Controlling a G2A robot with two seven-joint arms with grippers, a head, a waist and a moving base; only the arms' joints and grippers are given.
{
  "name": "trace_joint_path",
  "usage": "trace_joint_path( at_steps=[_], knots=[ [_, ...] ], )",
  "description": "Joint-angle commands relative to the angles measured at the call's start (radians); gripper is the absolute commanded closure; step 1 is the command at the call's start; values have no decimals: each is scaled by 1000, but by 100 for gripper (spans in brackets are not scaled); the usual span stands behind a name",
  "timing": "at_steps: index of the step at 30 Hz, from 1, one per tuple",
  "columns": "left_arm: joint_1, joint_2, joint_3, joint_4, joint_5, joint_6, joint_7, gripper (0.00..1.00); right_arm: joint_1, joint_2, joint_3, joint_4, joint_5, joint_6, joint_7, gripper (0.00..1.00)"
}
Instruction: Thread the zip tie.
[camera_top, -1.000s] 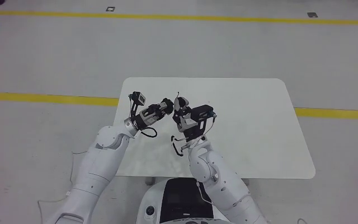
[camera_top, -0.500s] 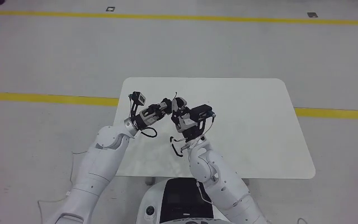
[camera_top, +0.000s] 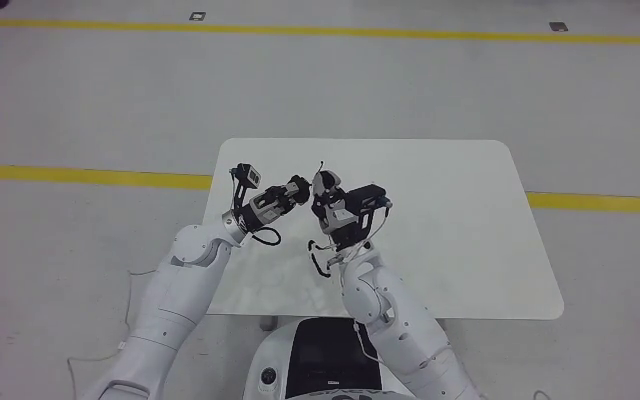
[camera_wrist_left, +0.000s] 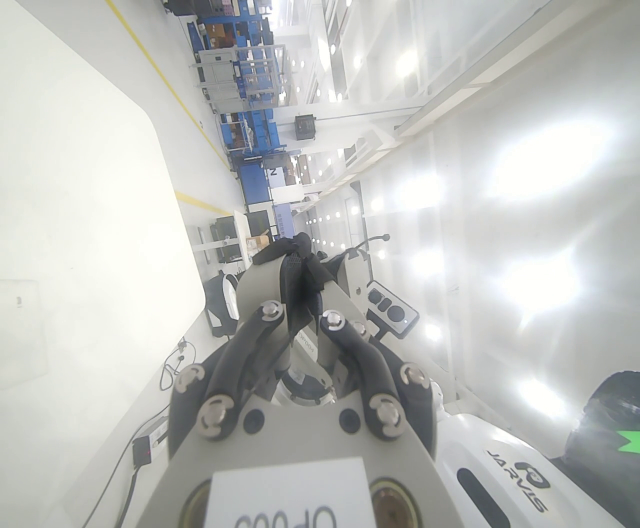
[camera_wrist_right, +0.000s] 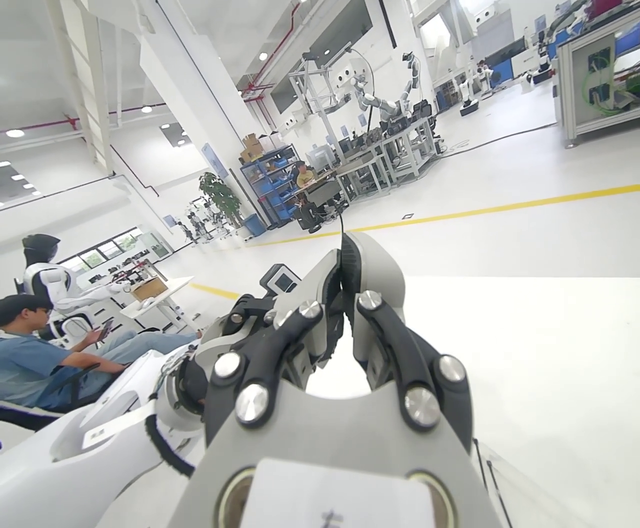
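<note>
Top view: my left gripper (camera_top: 298, 188) and right gripper (camera_top: 321, 188) are tip to tip, raised over the table (camera_top: 450, 220), so one end can feed toward the other. The zip tie (camera_top: 321, 168) is a thin black strand poking up past the right tips. Left wrist view: left fingers (camera_wrist_left: 280, 280) are pressed together with a small black lump at their tips; I can't tell if that's the tie's head. Right wrist view: right fingers (camera_wrist_right: 370, 265) are clamped on the tie (camera_wrist_right: 342, 225), its free end sticking straight out beyond them. Holding it close to the tip probably keeps it stiff for aiming.
</note>
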Motion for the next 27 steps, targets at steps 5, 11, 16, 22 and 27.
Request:
trace_joint_path(
  at_steps=[5,11,16,22,27],
  knots=[
    [0,0,0,0,0,0,0,100,-9,8,15,-17,-33,-29,-9,0],
    [0,0,0,0,0,0,0,100,-9,8,15,-17,-33,-29,-9,0],
    [0,0,0,0,0,0,0,100,-9,8,15,-17,-33,-29,-9,0],
    [1,0,0,0,0,2,5,100,-9,8,15,-17,-33,-29,-9,0],
    [4,0,-6,-27,-51,57,58,100,4,26,56,-26,-210,-29,-9,0]
  ],
)
